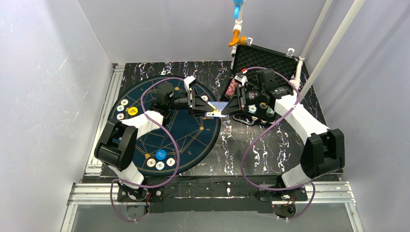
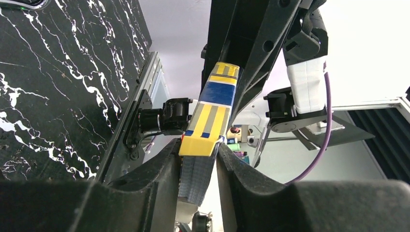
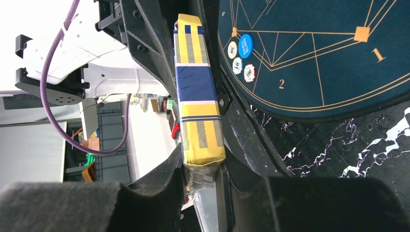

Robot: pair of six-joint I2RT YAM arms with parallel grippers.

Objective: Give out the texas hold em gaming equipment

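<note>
A yellow and blue card box [image 1: 218, 109] hangs in the air between both grippers, over the right edge of the round mat. My left gripper [image 1: 208, 106] is shut on the blue-patterned deck of cards [image 2: 196, 179] that sticks out of the box [image 2: 210, 113]; my gripper [image 2: 198, 152] clamps the deck's sides. My right gripper [image 1: 229, 108] is shut on the box's other, crumpled end [image 3: 200, 176]; my gripper [image 3: 203, 169] holds it below the box body [image 3: 197, 96]. A yellow disc [image 1: 133, 111] and a blue disc [image 1: 160, 154] lie on the mat with small chips [image 1: 151, 163] beside them.
The round dark-blue mat [image 1: 193, 140] covers the left of the black marbled table. The open black foam-lined case [image 1: 270, 58] stands at the back right with a red chip stack [image 1: 231, 88] and loose chips [image 1: 252, 109]. White walls enclose the sides.
</note>
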